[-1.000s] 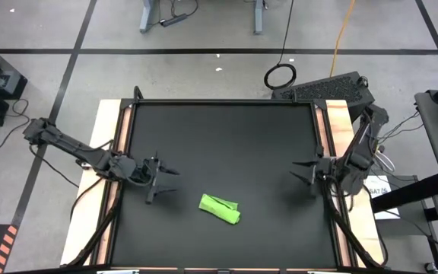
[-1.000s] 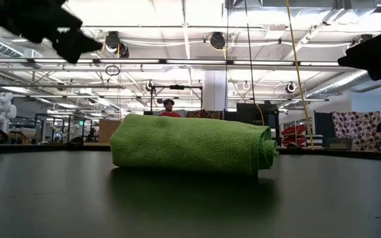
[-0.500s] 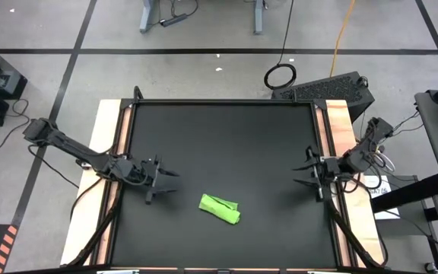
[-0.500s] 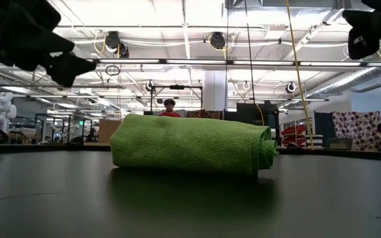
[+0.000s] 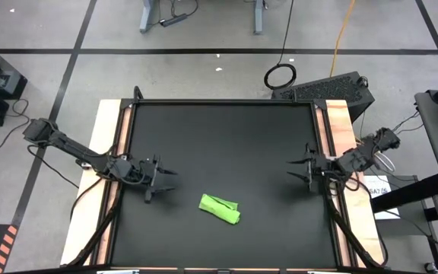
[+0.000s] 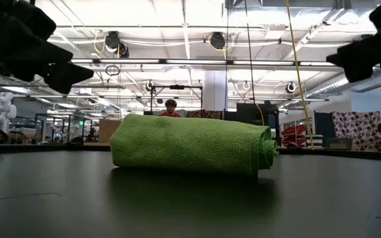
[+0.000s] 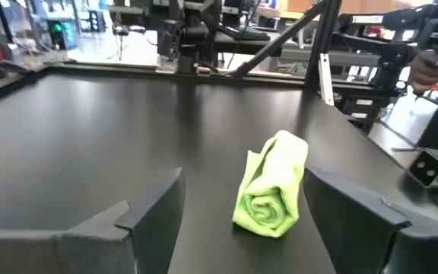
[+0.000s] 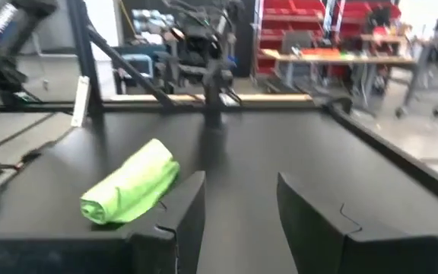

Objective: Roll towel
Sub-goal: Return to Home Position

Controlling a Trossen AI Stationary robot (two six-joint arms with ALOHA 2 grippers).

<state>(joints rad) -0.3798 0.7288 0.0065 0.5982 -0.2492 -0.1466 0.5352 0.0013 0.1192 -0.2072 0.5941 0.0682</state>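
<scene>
No writing seems legible anywhere.

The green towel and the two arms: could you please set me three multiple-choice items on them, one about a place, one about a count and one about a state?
1. Where is the towel?
A. On the table, between the left claw and the right claw, touching neither.
B. Clamped in the left claw.
C. Hanging over the table's edge.

2. How many claws are open?
A. None.
B. One.
C. Both.

3. What state is the towel in?
A. Spread flat.
B. Rolled up.
C. Crumpled in a heap.

Answers:
1 A: the high view shows it lying apart from both claws.
2 C: each wrist view shows its own claw spread wide.
3 B: the left wrist view shows the spiral at its end.
</scene>
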